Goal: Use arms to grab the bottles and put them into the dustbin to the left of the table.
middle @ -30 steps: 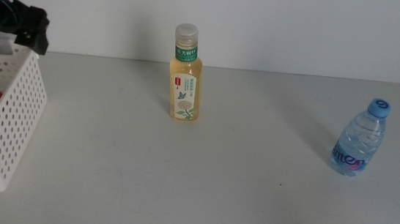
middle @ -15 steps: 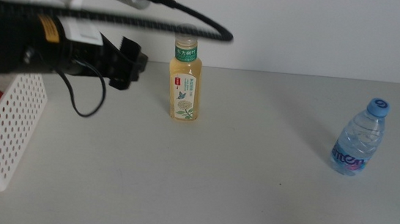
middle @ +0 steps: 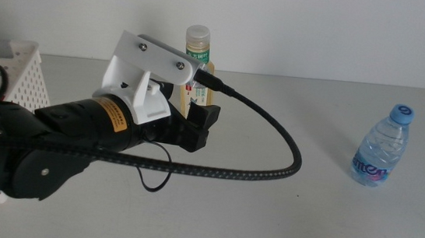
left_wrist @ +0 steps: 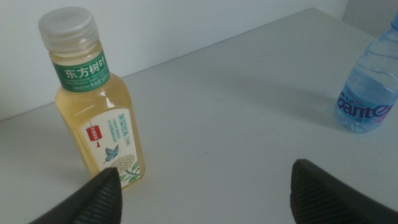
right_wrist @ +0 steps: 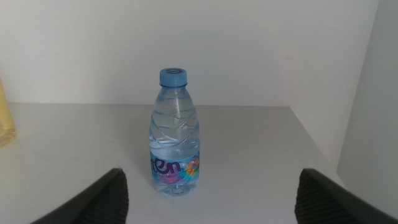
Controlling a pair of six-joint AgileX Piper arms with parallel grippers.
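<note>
The yellow tea bottle (middle: 197,49) stands upright at the back middle of the table (middle: 266,210), its lower part hidden behind my left arm. My left gripper (middle: 202,124) hangs just in front of it. In the left wrist view the tea bottle (left_wrist: 99,106) stands ahead of the one jaw, outside the gap, and the left gripper (left_wrist: 204,171) is open and holds nothing. The blue-capped water bottle (middle: 382,147) stands at the right. The right gripper (right_wrist: 211,177) is open and faces the water bottle (right_wrist: 175,134) from a short way off. It does not show in the middle view.
The white perforated dustbin (middle: 10,68) stands at the table's left edge, mostly hidden by my left arm. The arm's thick black cable (middle: 272,152) loops over the middle of the table. A white wall runs behind the table's far edge.
My left arm has swung right from over the dustbin to the tea bottle and now reaches across the left half of the view. Both bottles have stayed put.
</note>
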